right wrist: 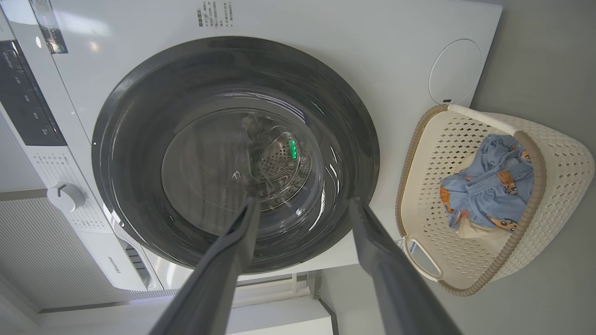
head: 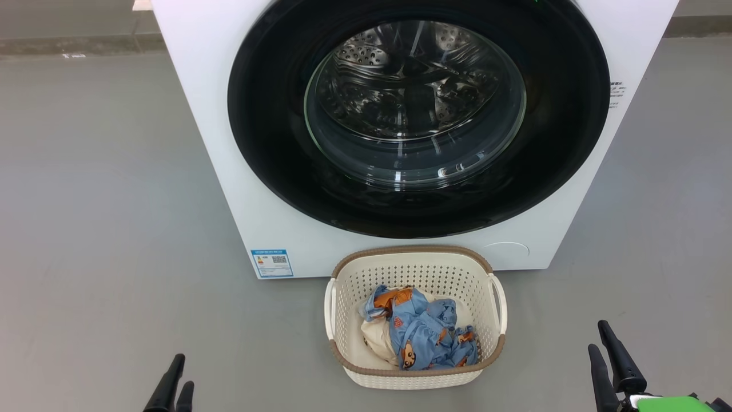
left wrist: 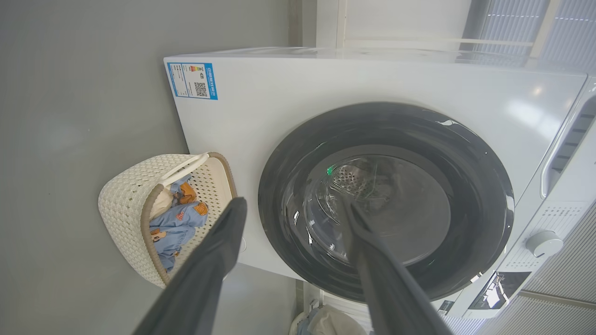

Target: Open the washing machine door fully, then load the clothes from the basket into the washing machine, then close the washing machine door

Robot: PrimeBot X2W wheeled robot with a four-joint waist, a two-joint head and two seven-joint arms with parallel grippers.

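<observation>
Grey floor point(head: 103, 171) below, our left gripper point(head: 184, 371) and right gripper point(head: 597, 335) hang spread, empty; we judge the shut washing machine door point(head: 269, 114) comes first: pull its rim.

HEAD: high, facing forward-down, near the washing machine door point(head: 274, 171) and the basket point(head: 416, 377) | WRISTS: low, rolled sideways, facing same door from left and right | SHARED: door; basket
</observation>
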